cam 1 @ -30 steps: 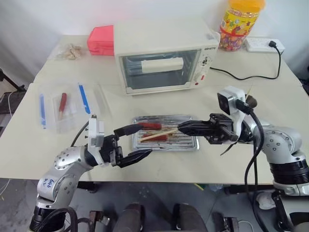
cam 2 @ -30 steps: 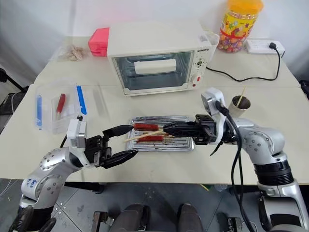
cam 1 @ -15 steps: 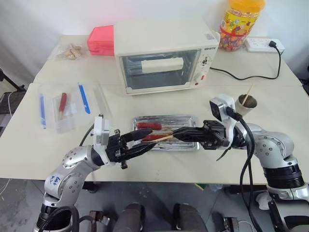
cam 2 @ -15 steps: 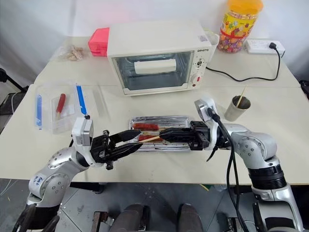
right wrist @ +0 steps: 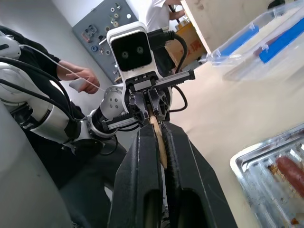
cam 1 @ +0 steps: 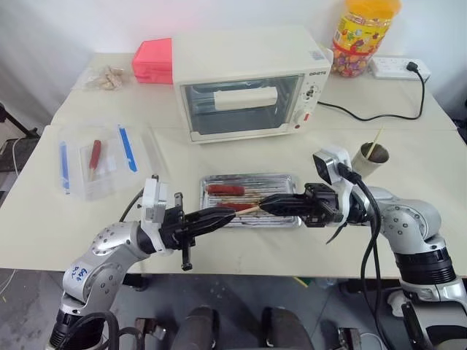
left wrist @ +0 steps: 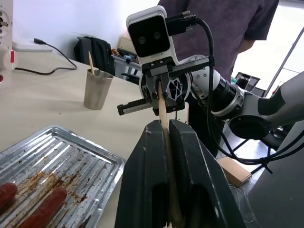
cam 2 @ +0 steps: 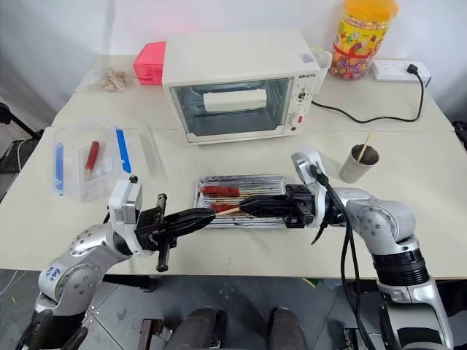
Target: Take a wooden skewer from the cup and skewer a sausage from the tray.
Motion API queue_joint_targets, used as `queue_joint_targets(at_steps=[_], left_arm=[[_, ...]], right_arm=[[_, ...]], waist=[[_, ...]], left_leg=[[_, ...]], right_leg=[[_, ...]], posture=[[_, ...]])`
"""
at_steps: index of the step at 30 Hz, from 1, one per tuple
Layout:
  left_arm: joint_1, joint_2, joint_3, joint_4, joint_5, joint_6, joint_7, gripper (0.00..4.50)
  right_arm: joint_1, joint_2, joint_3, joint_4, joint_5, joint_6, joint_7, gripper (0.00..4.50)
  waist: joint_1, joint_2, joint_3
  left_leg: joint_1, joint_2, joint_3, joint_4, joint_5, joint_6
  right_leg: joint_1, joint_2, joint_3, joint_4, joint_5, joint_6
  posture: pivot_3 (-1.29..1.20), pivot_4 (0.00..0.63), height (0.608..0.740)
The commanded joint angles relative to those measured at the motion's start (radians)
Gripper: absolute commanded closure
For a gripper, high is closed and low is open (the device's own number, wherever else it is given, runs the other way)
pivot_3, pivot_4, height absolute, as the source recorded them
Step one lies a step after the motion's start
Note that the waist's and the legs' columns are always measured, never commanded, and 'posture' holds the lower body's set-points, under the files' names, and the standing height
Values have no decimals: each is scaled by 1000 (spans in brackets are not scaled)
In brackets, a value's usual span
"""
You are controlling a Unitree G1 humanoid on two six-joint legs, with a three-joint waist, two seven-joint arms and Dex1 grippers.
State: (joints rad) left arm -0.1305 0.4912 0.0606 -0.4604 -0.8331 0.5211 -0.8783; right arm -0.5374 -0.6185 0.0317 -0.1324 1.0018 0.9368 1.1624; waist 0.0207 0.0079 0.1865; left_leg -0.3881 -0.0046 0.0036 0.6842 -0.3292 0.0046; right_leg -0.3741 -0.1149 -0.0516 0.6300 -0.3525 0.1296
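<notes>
Both grippers meet over the near edge of the tray (cam 1: 284, 219), each clamped on the same wooden skewer (cam 1: 249, 209): the left gripper (cam 1: 225, 216) reaches in from the left with its two black fingers pressed together on one end of the stick, and the right gripper (cam 1: 267, 203) reaches in from the right with its fingers closed narrow on the other end. In the left wrist view the pale stick runs up between the left fingers (left wrist: 190, 180) straight into the right gripper's jaws, and the right wrist view gives the mirror of this. The skewer hangs just above the tray, tilted slightly, its middle bare between the two grips. Two sausages lie on the ribbed bottom: one sausage (cam 1: 225, 189) near the far left of the tray, and a second sausage (cam 2: 222, 208) just below it, partly hidden behind the left fingertips; whether the stick touches it cannot be told. The cup (cam 1: 374, 160) stands on the table to the right of the tray, well apart, behind the right arm, with another skewer (cam 1: 374, 143) leaning in it. Beyond the tray sits a toaster oven (cam 1: 248, 84), and to the far left a clear box (cam 1: 102, 162) holds blue strips and a red piece
</notes>
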Motion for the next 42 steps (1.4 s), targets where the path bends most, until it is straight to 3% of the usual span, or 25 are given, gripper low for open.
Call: queue_joint_targets(at_steps=[1,7,11,15,20,26,28,35,40,42], left_arm=[[5,17,35,-33,-28,3,9,4500],[86,74,139,-35,-10,-33,-8,4500],[216,93,275,-26,18,-104,-6,4500],[334,45,410,-10,44,-185,57,4500],[398,-37,521,18,57,-257,163,4500],[428,-71,522,7,48,-269,203,4500],[414,-63,511,10,47,-265,208,4500],[375,-37,473,16,49,-248,207,4500],[373,-38,444,14,62,-250,206,4500],[380,-45,431,8,65,-254,207,4500]], right_arm=[[-4,-23,-38,-36,-4,-9,1,3423],[74,-181,-70,24,-167,-174,124,1372],[188,-267,-100,132,-365,-479,209,41],[270,-259,-178,247,-463,-735,227,41],[290,-225,-207,313,-511,-889,215,41],[202,-203,-82,129,-513,-735,188,41],[123,-164,-19,49,-500,-576,97,41],[-76,-74,218,-39,-668,-320,-77,41],[-164,-11,342,-37,-767,-248,-140,41],[-183,22,369,-31,-787,-228,-158,428]], waist=[[0,0,0],[2,0,0],[1,0,0],[0,0,0],[-1,-1,0],[-3,-1,0],[-3,-1,0],[1,-1,0],[-5,-1,0],[-11,-2,0]], left_leg=[[0,0,0,0,0,0],[0,0,0,0,0,0],[0,0,1,-2,-1,1],[1,0,3,-2,-1,1],[3,1,3,-1,-1,1],[3,1,3,-1,-1,1],[3,1,3,-1,0,1],[1,0,0,-1,-1,0],[1,0,0,-1,-1,0],[1,0,0,-2,-1,0]], right_leg=[[0,0,0,0,0,0],[0,0,0,-1,0,0],[1,0,0,-2,0,0],[1,0,1,-2,0,0],[2,0,2,-3,0,0],[2,-1,2,-3,0,0],[1,-1,2,-3,0,0],[0,-2,3,-2,0,-1],[0,-1,2,-2,0,-1],[0,-1,1,-2,0,-1]], posture=[[0,150,740],[0,150,740],[0,150,740],[0,150,740],[0,150,740],[0,150,740],[0,150,740],[0,150,740],[0,150,740],[0,150,740]])
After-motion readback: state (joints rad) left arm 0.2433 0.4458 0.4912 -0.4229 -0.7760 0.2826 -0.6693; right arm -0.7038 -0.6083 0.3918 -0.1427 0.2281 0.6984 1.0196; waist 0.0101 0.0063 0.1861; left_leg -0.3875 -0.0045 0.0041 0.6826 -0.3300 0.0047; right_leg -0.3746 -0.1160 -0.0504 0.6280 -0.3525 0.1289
